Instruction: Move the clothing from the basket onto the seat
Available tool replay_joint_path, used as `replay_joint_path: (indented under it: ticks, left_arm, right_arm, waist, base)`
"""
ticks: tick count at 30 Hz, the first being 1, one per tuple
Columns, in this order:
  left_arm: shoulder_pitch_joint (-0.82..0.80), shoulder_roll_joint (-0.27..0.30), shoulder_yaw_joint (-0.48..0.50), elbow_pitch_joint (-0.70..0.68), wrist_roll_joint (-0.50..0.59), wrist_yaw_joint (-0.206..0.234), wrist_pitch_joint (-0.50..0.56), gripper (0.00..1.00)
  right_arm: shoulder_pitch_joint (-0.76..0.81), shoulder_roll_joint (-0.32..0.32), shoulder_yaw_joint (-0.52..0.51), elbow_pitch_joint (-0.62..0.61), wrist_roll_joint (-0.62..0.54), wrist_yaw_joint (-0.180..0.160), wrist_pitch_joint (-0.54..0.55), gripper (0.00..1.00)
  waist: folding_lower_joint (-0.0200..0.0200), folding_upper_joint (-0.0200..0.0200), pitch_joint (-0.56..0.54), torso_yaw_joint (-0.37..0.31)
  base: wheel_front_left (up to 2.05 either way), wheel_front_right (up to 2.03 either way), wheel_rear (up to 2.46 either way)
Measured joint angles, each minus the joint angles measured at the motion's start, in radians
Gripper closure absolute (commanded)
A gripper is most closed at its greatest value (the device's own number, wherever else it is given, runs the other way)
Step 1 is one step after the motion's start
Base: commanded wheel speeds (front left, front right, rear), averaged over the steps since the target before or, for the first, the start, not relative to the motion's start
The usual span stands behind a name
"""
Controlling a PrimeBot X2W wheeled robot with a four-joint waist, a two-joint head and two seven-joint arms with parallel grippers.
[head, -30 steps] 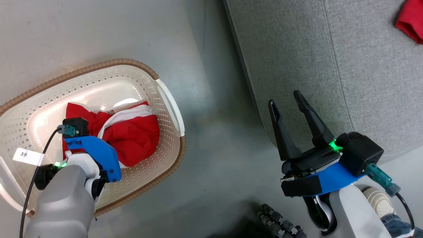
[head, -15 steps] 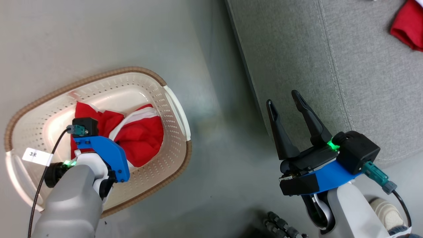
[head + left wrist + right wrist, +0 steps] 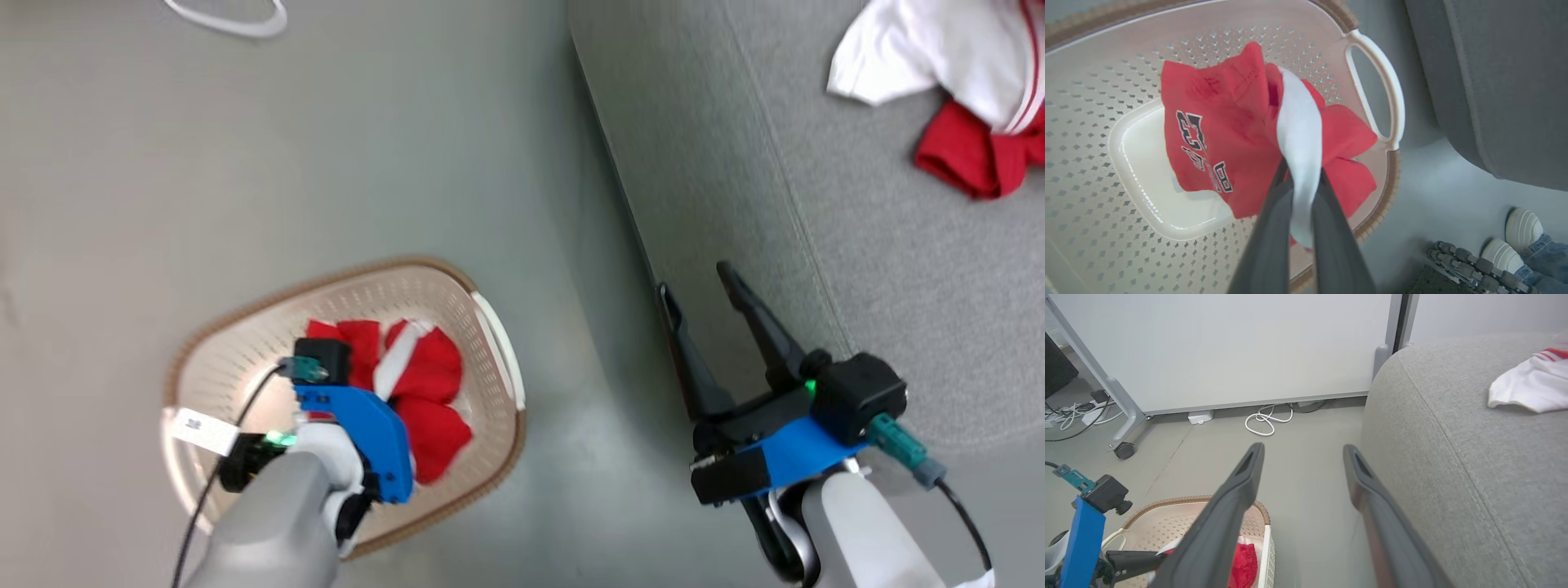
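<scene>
The red clothing (image 3: 1216, 134), with a black number and lettering, hangs bunched over the floor of the cream basket (image 3: 1094, 183). My left gripper (image 3: 1300, 179) is shut on its white trim. From the head view the same red bundle (image 3: 429, 384) sits inside the basket (image 3: 384, 268) under my left wrist, which hides the fingers. My right gripper (image 3: 694, 280) is open and holds nothing, beside the front edge of the grey seat (image 3: 857, 269). Its fingers (image 3: 1249, 465) frame bare floor, with the seat (image 3: 1474, 457) on the right and the basket (image 3: 1208, 500) below left.
A white garment (image 3: 922, 49) and a red one (image 3: 963, 155) lie on the seat's far part. A white cable (image 3: 1265, 420) is coiled by the wall, near a wheeled frame leg (image 3: 1124, 449). A person's shoes (image 3: 1523, 228) stand beside the seat.
The whole head picture has shifted, so the camera has moved; the basket now looks smaller and lower. The garment has drawn into a tighter bundle at my left gripper. My right gripper stays open.
</scene>
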Motion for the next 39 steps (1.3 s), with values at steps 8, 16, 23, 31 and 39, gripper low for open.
replay_joint_path:
  ticks: [8,16,23,31,39]
  left_arm:
    - [0.047,0.0,-0.1,-0.157,-0.054,0.0,-0.024,1.0]
    - [0.044,-0.006,-0.155,-0.263,-0.08,0.0,-0.067,1.0]
    - [-0.031,-0.023,-0.203,-0.338,-0.079,0.0,-0.072,1.0]
    - [-0.147,-0.04,-0.249,-0.409,-0.077,-0.004,-0.085,1.0]
    - [-0.198,-0.051,-0.265,-0.42,-0.085,-0.004,-0.095,1.0]
  right_arm:
    - [0.07,0.0,-0.011,0.014,-0.032,0.0,0.037,0.0]
    - [0.14,0.0,-0.014,-0.004,-0.041,0.0,0.087,0.0]
    - [0.186,0.0,-0.005,-0.022,-0.041,0.0,0.122,0.0]
    - [0.213,0.0,0.002,-0.047,-0.049,0.0,0.153,0.0]
    - [0.225,0.0,0.002,-0.061,-0.049,0.0,0.17,0.0]
  waist:
    - [-0.0001,0.0,-0.187,0.071]
    - [-0.0002,0.0,-0.344,0.141]
    - [-0.0002,0.0,-0.433,0.19]
    - [0.0,0.0,-0.487,0.213]
    - [0.0,0.0,-0.511,0.213]
  base:
    - [0.0,0.0,0.0]
    - [0.0,0.0,0.0]
    - [0.0,0.0,0.0]
    - [0.0,0.0,0.0]
    - [0.0,0.0,0.0]
